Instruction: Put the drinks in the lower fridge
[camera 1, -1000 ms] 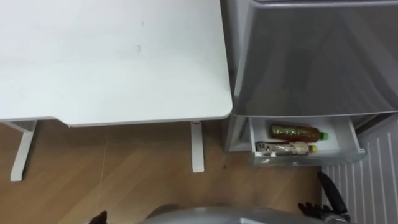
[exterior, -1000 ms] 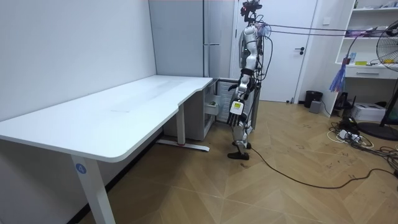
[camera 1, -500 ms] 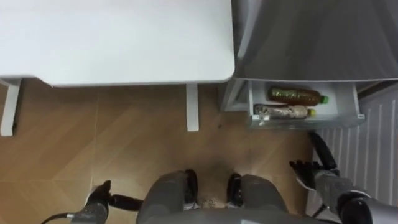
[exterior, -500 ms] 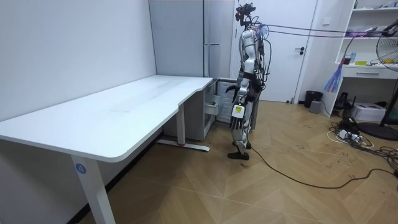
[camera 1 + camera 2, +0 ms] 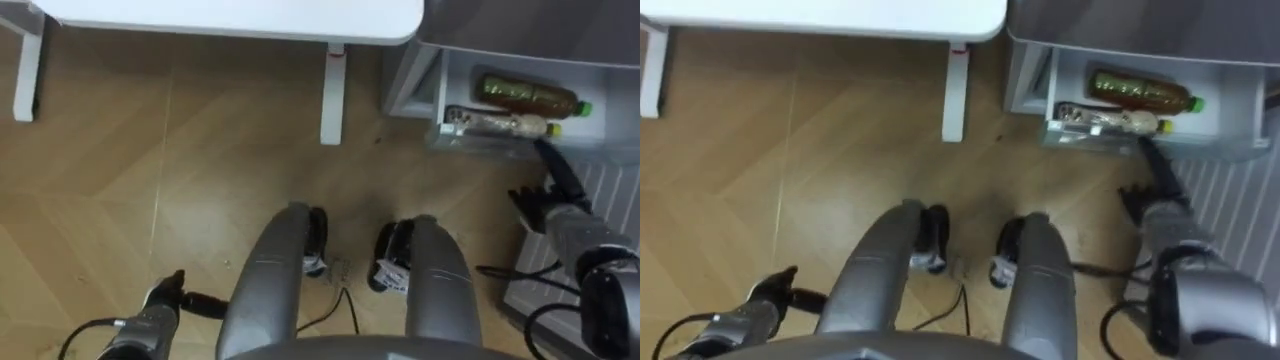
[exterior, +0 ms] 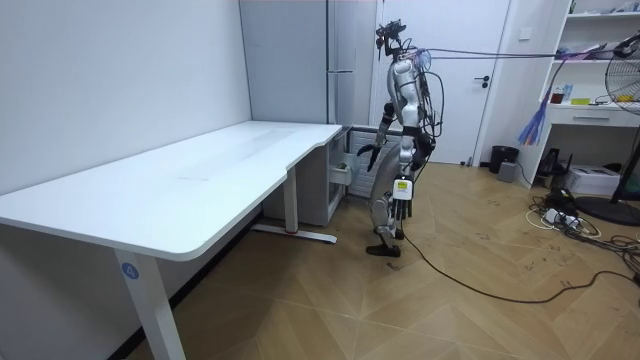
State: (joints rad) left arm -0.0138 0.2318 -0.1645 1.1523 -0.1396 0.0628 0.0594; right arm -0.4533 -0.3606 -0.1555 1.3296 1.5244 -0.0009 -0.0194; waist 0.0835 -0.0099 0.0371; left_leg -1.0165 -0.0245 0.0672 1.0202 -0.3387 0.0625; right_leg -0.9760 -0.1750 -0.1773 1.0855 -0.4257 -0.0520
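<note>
two drink bottles lie on their sides in the fridge's open lower bin [image 5: 441, 92], one behind the other. the farther, a dark tea bottle [image 5: 528, 95], has a green cap; the nearer, paler bottle [image 5: 495, 122] has a yellow cap. both long axes run across the view, almost parallel to the bin's front edge, with the caps pointing to the robot's right.

the right hand [image 5: 552, 205] hangs just in front of the bin, low and to the right of it. its fingers [image 5: 560, 172] are straight and slightly spread, and it holds nothing. the longest one reaches up towards the bin's front wall near the yellow cap; whether it touches the wall cannot be told.

the left hand [image 5: 160, 308] hangs at the robot's left side over the wooden floor [image 5: 200, 150], well away from the fridge, fingers loose and empty.

the grey fridge [image 6: 330, 60] stands at the end of a white table [image 5: 240, 12], whose leg [image 5: 332, 95] comes down near the bin. in the room view the robot stands upright by the fridge, right arm stretched towards the low compartment.
</note>
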